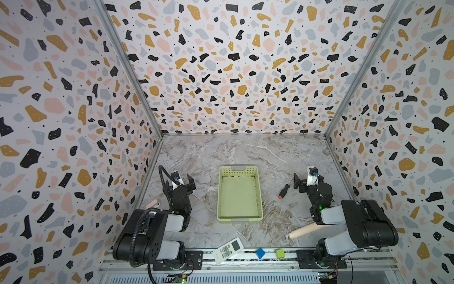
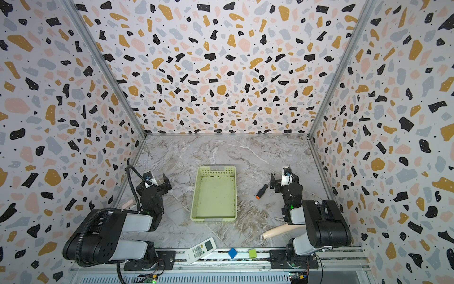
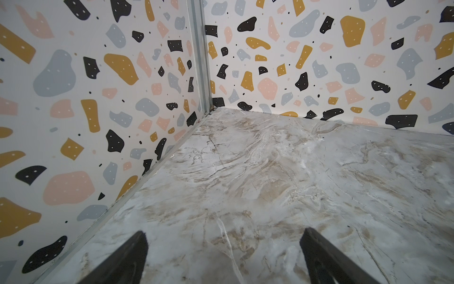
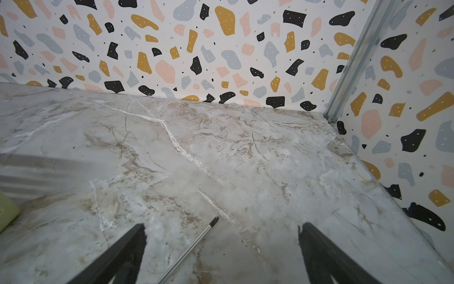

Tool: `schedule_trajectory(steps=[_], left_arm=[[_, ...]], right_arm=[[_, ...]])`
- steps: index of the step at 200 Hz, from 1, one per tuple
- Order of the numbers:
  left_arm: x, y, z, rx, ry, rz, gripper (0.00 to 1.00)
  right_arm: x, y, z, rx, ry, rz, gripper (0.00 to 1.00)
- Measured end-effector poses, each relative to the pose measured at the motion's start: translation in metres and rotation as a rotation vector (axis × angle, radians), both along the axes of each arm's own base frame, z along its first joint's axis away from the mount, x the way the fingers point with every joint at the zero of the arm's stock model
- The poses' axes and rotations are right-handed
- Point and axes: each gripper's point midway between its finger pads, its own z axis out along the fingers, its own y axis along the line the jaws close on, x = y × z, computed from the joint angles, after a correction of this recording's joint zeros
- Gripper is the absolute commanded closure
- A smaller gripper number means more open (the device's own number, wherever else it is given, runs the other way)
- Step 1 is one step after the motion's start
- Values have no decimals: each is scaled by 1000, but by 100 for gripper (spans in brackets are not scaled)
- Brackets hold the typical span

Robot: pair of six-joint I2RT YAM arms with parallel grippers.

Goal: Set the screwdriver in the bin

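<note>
In both top views the screwdriver (image 1: 284, 190) (image 2: 261, 190) lies flat on the marble table (image 1: 245, 152) (image 2: 221, 152), to the right of the bin (image 1: 239, 219) (image 2: 213, 219) and clear of it, between the bin's right wall and the right gripper (image 1: 302, 181) (image 2: 277, 182). Its long axis runs on a diagonal: the orange cap points toward the near left, the thin shaft toward the far right. The shaft is faint against the stone, and its tip is lost beside the gripper's dark finger. The bin holds nothing. The left gripper (image 1: 180, 183) (image 2: 159, 183) hangs over the table left of the bin. A beige wooden handle (image 1: 308, 230) (image 2: 280, 231) is partly covered by the right arm, and a pinkish thing (image 1: 153, 204) beside the left arm is mostly hidden, so I cannot tell what it is. In the left wrist view, the left gripper (image 3: 224, 231) has its fingers spread wide with only bare marble between them, grasping nothing. In the right wrist view, the right gripper (image 4: 221, 224) is likewise spread and released. The screwdriver (image 4: 194, 246) shows only its metal shaft and cross tip, lying on the table between the two fingers, nearer one than the other, touching neither. Its handle is cut off by the frame edge. A blurred pale green corner of the bin (image 4: 7, 211) shows at the frame edge.
</note>
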Motion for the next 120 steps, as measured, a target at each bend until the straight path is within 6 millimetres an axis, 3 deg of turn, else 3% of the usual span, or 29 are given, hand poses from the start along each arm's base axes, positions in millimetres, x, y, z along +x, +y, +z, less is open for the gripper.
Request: schedule_trajectory(steps=[65,87,120], left_arm=[[0,0,0,0,0,1,1],[-4,9,3,-11,0,61,1],[11,12,31,-19,-29,90,1]], right_arm=[[0,0,0,0,0,0,1],[0,0,0,0,0,0,1],[0,0,0,1,0,0,1]])
